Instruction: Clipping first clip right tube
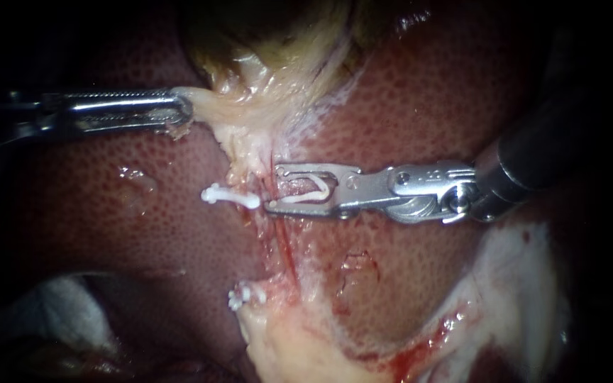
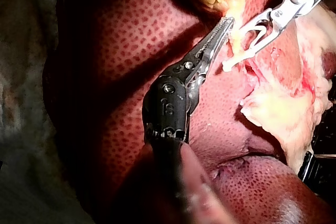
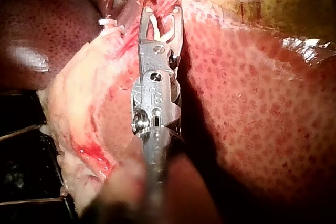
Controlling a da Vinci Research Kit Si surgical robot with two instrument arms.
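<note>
Endoscope view: my right instrument (image 1: 273, 189) has its end effector part open, gripping a white clip (image 1: 303, 198) (tips at the right tube (image 1: 283, 245)). My left instrument (image 1: 186, 110) clamps the gallbladder (image 1: 271, 64).

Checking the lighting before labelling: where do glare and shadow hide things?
Endoscope view: edges fall dark, swallowing the shaft of the left instrument, shut on tissue; glare on the right instrument holding the clip. Left wrist view: the instrument's shadow crosses the liver. Right wrist view: glare on the liver.

Left instrument (image 1: 181, 113), right instrument (image 1: 275, 190): both gripping.
</note>
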